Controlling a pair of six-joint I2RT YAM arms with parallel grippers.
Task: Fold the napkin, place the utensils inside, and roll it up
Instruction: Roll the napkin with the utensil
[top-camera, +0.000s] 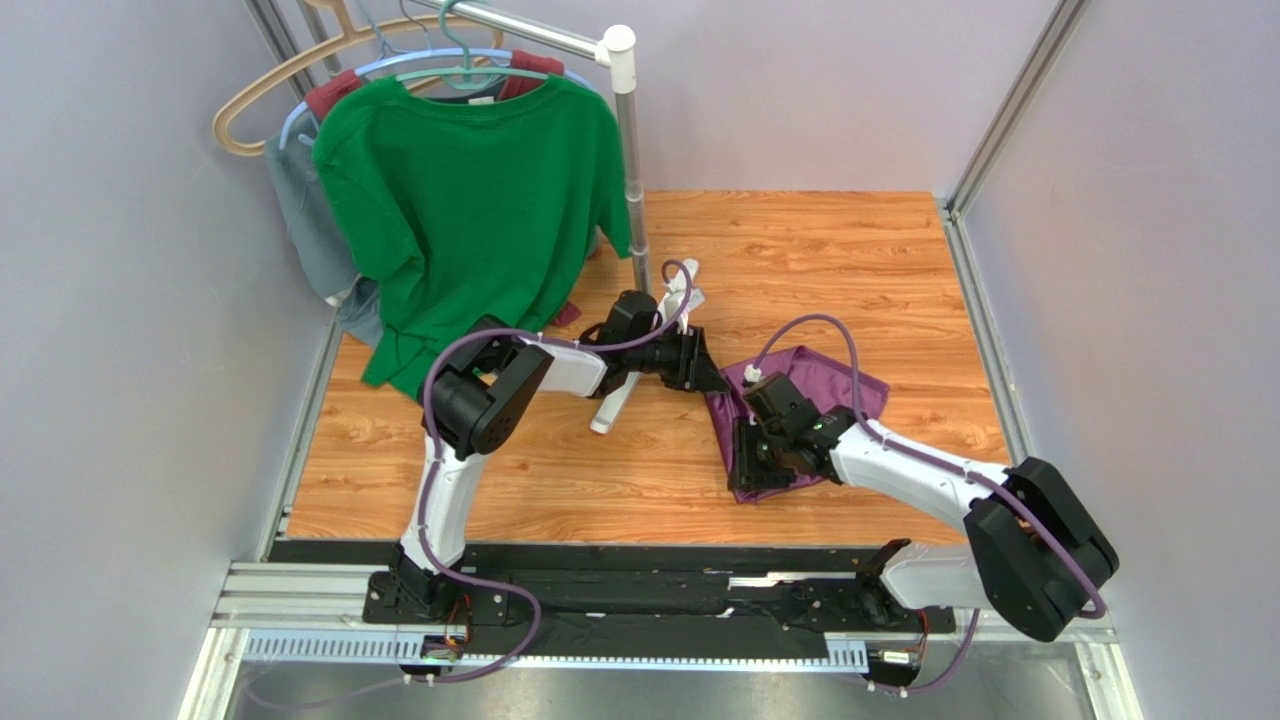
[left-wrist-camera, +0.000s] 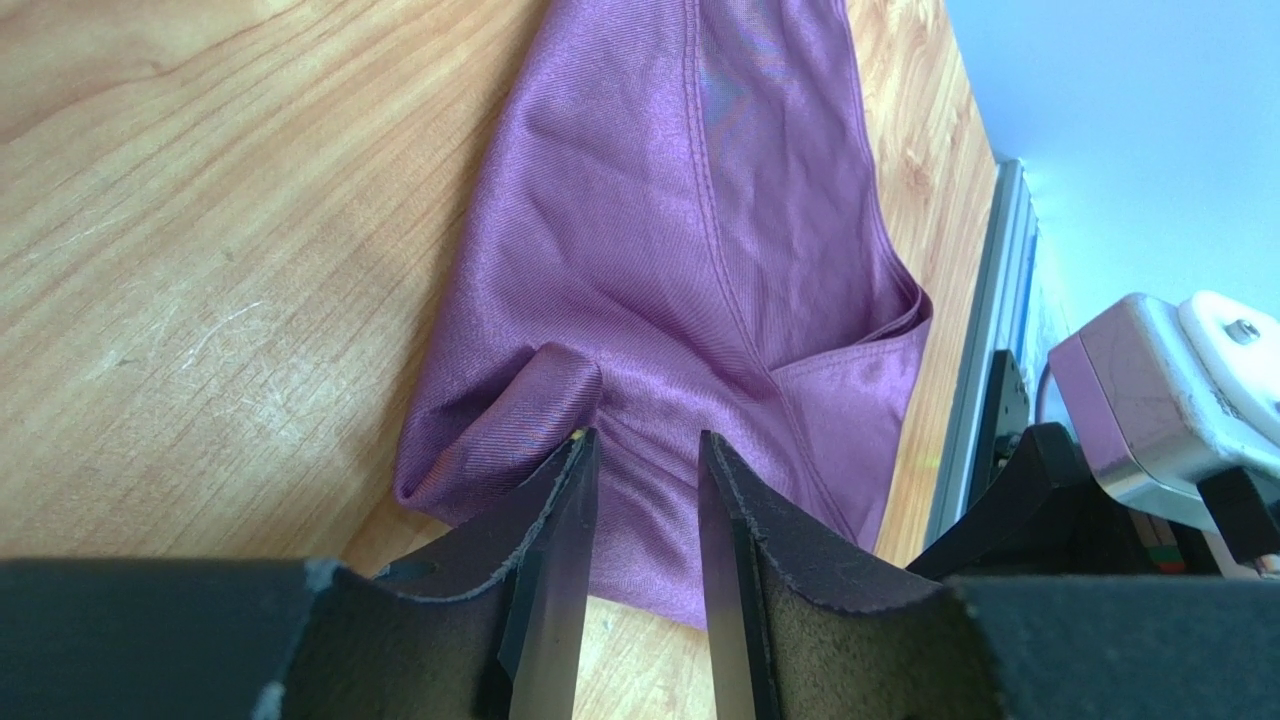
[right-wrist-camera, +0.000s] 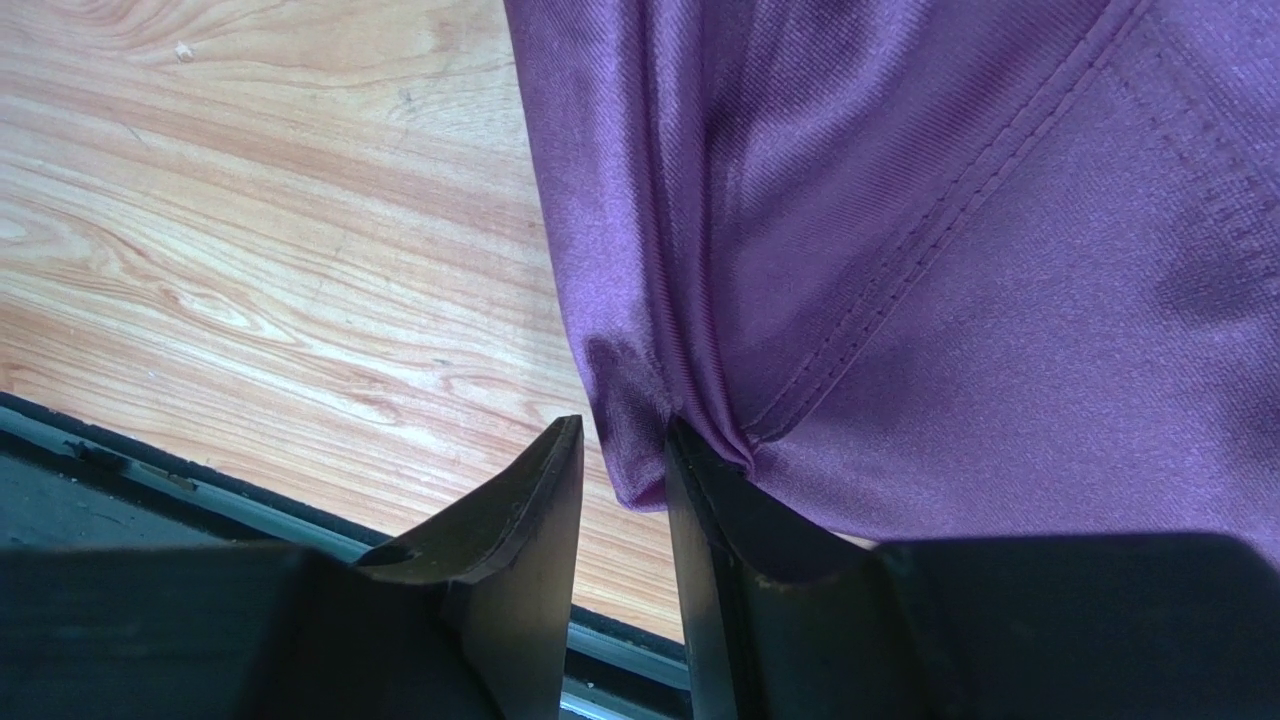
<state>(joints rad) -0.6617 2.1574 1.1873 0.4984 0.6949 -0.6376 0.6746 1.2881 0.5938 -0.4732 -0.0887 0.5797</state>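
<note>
At the napkin (top-camera: 819, 393) on the wood-grain table (top-camera: 842, 255), both end effectors stand narrow.

Back left of my view there's a green T-shirt (top-camera: 469, 210) hanging off a metal rack pole (top-camera: 631, 150), with a maroon garment (top-camera: 338, 90) and something grey-blue (top-camera: 308, 225) on hangers behind it. A beige hanger (top-camera: 248, 105) pokes out left. Everything sits on the wood-grain tabletop (top-camera: 842, 255), grey walls around.

Wood-grain tabletop (top-camera: 842, 255); pale grey walls (top-camera: 120, 375) enclose it. Back left, metal rack pole (top-camera: 633, 150) with hung green T-shirt (top-camera: 466, 195).
</note>
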